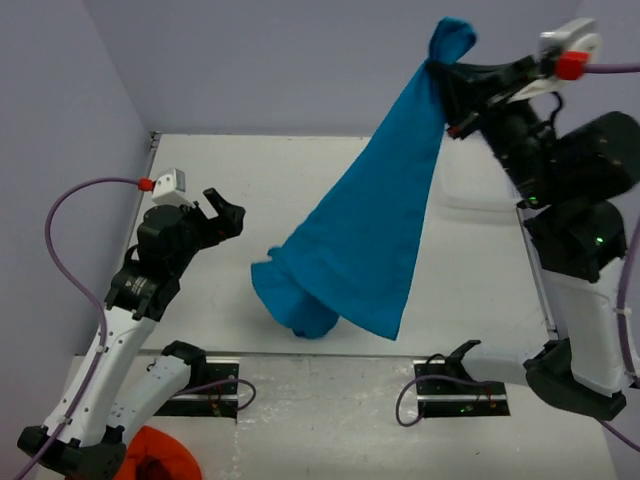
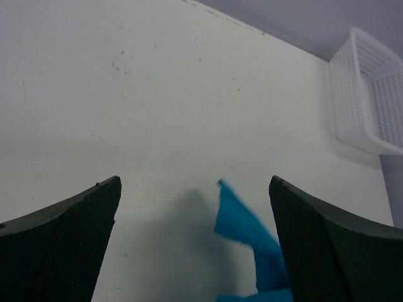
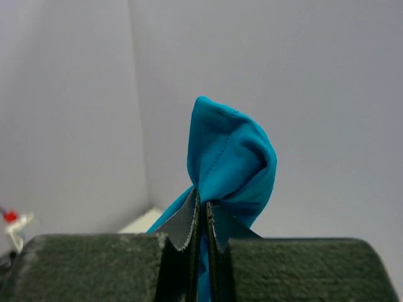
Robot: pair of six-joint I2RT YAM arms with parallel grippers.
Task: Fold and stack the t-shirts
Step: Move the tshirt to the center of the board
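Right gripper (image 3: 203, 211) is pinching the limp, light shirt (image 1: 360, 240) by a bunched edge; the open, empty left gripper (image 1: 226, 212) is best taking a hanging corner.

You see a plain teal-blue t-shirt (image 1: 370, 230), stitched in the same colour, between the black right jaws. Beyond the black left jaws, the surface (image 2: 157, 94) is white, faintly specked, and the latticed basket (image 2: 349, 88) white too.

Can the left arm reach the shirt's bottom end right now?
Probably yes: the left gripper is open and faces the shirt, whose low end hangs above the table with nothing between them.
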